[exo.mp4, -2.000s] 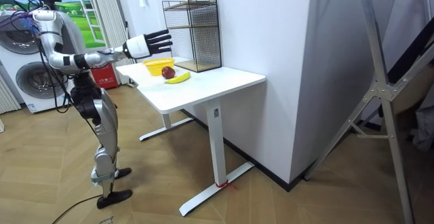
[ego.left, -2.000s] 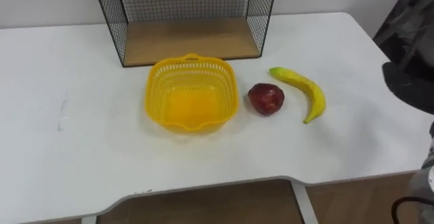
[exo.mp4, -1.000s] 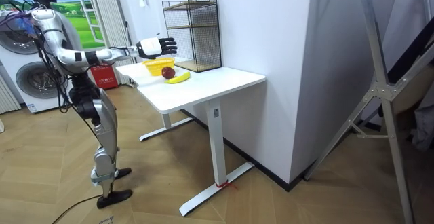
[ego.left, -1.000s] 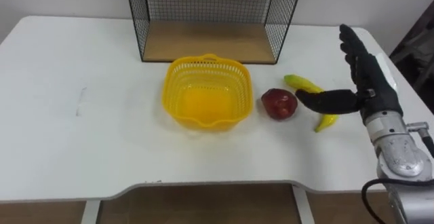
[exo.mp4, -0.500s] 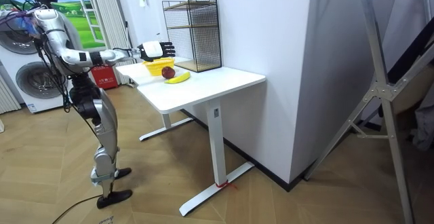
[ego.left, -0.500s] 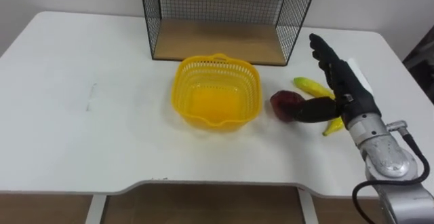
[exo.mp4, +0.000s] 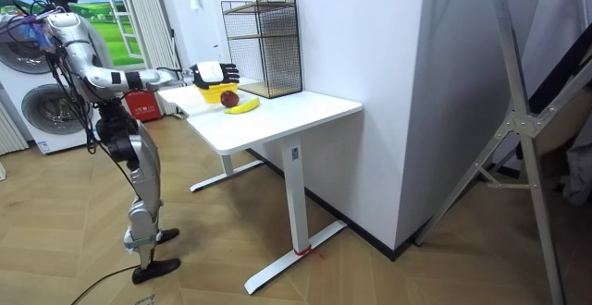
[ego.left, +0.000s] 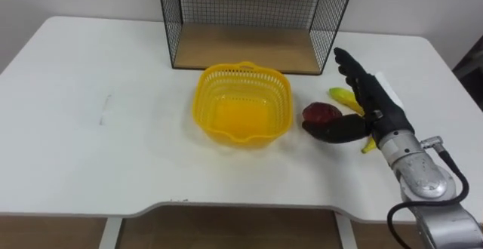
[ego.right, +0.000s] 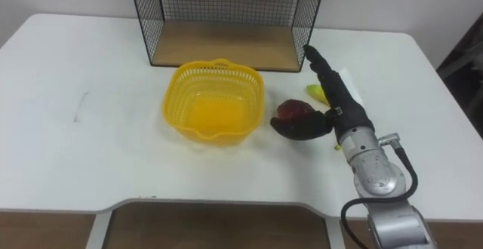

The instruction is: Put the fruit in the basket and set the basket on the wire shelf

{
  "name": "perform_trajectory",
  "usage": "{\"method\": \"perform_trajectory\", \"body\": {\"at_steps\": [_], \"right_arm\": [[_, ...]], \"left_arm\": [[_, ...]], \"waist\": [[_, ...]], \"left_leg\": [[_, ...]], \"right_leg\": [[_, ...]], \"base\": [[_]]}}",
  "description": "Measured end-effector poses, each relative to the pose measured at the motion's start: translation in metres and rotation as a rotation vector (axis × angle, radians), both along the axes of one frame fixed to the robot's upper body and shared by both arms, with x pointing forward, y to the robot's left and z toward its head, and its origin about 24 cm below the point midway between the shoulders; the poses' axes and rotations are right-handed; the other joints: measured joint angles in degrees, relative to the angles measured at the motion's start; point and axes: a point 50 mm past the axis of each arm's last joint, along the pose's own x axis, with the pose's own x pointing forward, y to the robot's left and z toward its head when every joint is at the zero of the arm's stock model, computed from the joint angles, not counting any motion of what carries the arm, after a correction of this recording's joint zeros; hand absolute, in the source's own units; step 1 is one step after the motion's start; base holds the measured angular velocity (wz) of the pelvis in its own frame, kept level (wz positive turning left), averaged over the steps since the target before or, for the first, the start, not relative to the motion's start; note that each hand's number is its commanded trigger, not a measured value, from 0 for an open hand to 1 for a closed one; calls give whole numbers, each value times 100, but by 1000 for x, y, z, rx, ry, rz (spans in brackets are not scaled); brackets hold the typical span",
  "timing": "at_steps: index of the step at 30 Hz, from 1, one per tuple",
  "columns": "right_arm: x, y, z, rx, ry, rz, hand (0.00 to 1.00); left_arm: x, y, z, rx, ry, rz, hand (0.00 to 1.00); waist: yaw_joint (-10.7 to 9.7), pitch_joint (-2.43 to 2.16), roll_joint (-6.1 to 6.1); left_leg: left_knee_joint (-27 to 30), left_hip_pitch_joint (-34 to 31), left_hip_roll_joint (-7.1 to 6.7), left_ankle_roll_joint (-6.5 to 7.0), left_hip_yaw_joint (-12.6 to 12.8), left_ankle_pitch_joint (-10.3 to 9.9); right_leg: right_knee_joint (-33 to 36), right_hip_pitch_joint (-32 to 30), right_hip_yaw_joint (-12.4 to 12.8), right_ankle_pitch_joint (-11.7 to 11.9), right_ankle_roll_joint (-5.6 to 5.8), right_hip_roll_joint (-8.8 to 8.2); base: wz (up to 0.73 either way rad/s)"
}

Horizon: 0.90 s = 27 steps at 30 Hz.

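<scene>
A yellow plastic basket [ego.left: 243,104] stands empty in the middle of the white table [ego.left: 90,151]. Just to its right lies a dark red apple [ego.left: 320,112], and beyond that a banana [ego.left: 342,96], partly covered by my hand. My right hand [ego.left: 371,103] is open beside the apple, its straight fingers pointing towards the shelf along the apple's right side. Its thumb [ego.left: 334,131] reaches across the apple's near side. The black wire shelf [ego.left: 253,11] with a wooden floor [ego.left: 245,49] stands behind the basket. In the room view I stand at the table's long front side, right arm stretched over it.
The table's front edge [ego.left: 226,207] runs close below the basket. A wide bare stretch of tabletop lies left of the basket. In the room view a metal stand [exo.mp4: 518,129] and washing machines [exo.mp4: 37,111] stand away from the table.
My right hand has come in from the right and sunk to the apple, its thumb now across the apple's near side. The camera has shifted a little; the basket and fruit lie as before.
</scene>
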Motion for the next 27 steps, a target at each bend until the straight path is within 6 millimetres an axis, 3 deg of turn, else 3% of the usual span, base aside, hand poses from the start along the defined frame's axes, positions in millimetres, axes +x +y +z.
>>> {"method": "perform_trajectory", "body": {"at_steps": [12, 17, 24, 27], "right_arm": [[-2, -7, -15, -9, 83, -40, 0], [-2, -9, -15, -8, 84, -51, 0], [-2, -9, -15, 1, 98, -39, 0], [-2, -10, -17, 3, 121, -38, 0]], "left_arm": [[4, 0, 0, -2, -8, -4, 0], [0, -2, 0, -18, 5, -2, 0], [-9, -1, -1, -21, 47, -11, 0], [-10, -2, -1, -30, 56, -14, 0]], "waist": [[-2, 38, -39], [-14, -22, 38], [-4, -24, 40], [9, -26, -15]], "left_leg": [[124, -114, -3, -5, -107, -4], [178, -165, -5, -4, -114, -4], [164, -111, 1, -4, -112, -4], [162, -131, 0, -4, -113, -4]], "right_leg": [[5, 23, -134, 1, -2, 0], [13, -2, -166, 20, -2, -4], [14, 2, -149, 21, -3, 4], [18, -37, -150, 21, -4, 4]], "base": [[5], [1], [0], [0]]}}
